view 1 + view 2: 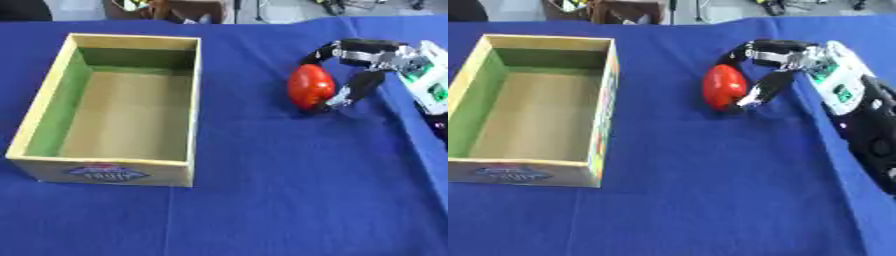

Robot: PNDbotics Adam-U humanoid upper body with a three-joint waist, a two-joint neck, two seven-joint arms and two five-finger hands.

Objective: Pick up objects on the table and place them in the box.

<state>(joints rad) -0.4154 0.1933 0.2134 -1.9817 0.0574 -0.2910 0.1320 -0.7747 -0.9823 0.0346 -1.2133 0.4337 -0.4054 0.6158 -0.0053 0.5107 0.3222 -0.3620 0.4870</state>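
- Progress: the box (114,107) holds nothing, so no placement is done; the red object (310,86) sits on the worktop (289,190), well right of the box.
- Right hand (354,70): fingers and thumb curled around the red object, apparently not yet lifted.
- Room: bare blue cloth lies between object and box; the near box wall must be cleared.
- Left hand: out of view.

One open wooden box (188,115) sits on the blue-covered worktop (289,190), and nothing lies inside it. One red, rounded object (310,86) is the only loose item on the cloth; its exact kind cannot be made out. One robot hand (363,70), the right, is in view, its fingers curled around that red object. That makes one container and one item to count.
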